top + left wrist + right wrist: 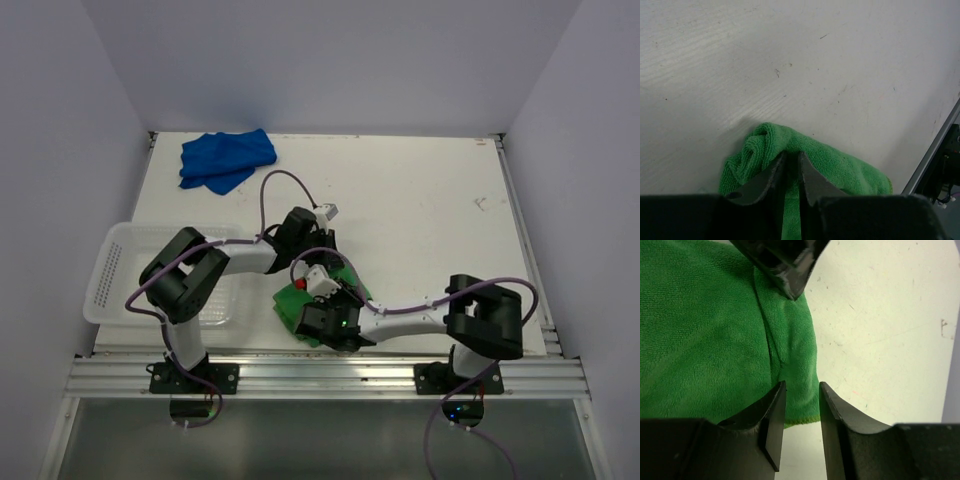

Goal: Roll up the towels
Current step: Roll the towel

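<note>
- The left gripper (792, 156) has its fingers drawn almost together. They appear to pinch a raised fold of the green towel (840, 165).
- The right gripper (801, 387) stands with its jaws apart and holds nothing. The towel's near edge lies just past its tips.
- The green towel sits near the front middle of the table (420, 200), between the two wrists. It looks bunched and partly folded over, with one crease across it, not yet a tidy roll.
- The blue towel (226, 160) lies crumpled at the far left corner, well apart from both arms. By my reckoning, most of the job is left.
- A white basket (112, 270) sits at the near left, beside the left arm.
- Only the overhead view shows the blue towel and the basket, but there the arms hide most of the green cloth.
- Only the wrist views show the fold, the crease and how the jaws stand.
</note>
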